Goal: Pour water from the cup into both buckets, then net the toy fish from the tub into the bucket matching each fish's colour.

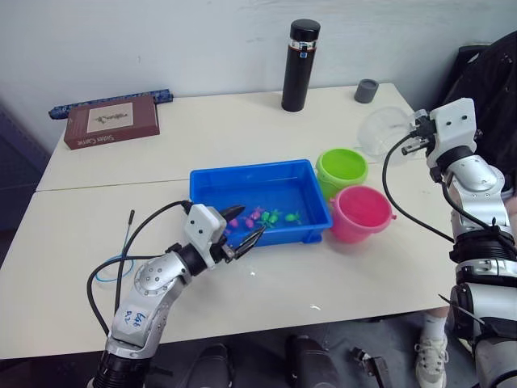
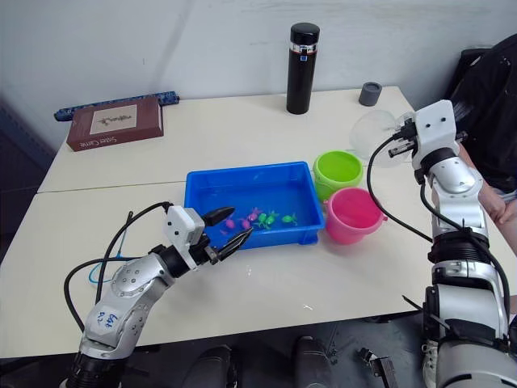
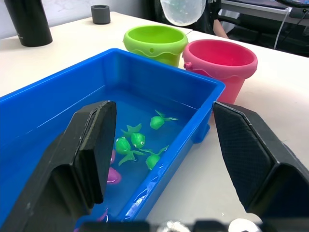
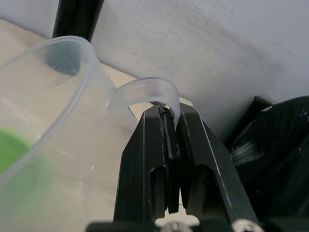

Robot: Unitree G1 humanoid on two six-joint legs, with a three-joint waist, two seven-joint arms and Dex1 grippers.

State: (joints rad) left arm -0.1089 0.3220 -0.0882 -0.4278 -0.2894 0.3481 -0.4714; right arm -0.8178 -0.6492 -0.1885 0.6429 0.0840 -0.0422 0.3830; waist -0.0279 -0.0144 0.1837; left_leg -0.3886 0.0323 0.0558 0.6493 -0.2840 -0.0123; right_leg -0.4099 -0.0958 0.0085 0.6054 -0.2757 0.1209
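My right gripper [image 1: 410, 139] is shut on the handle [image 4: 145, 92] of the clear cup [image 1: 380, 129]. It holds the cup in the air just right of and beyond the lime green bucket [image 1: 342, 167]. The pink bucket [image 1: 361, 212] stands next to the green one, nearer me. Both buckets touch the right end of the blue tub [image 1: 242, 172], which holds water and several green fish [image 3: 137, 140] and pink fish [image 1: 249, 218]. My left gripper [image 1: 254, 217] is open over the tub's front left rim, empty. The net [image 1: 107, 271] lies on the table left of my left arm.
A tall black flask [image 1: 300, 65] and a small grey cap [image 1: 366, 90] stand at the back of the table. A brown book [image 1: 111, 120] lies at the back left. A person's hand [image 2: 493, 202] and dark clothing show at the right edge.
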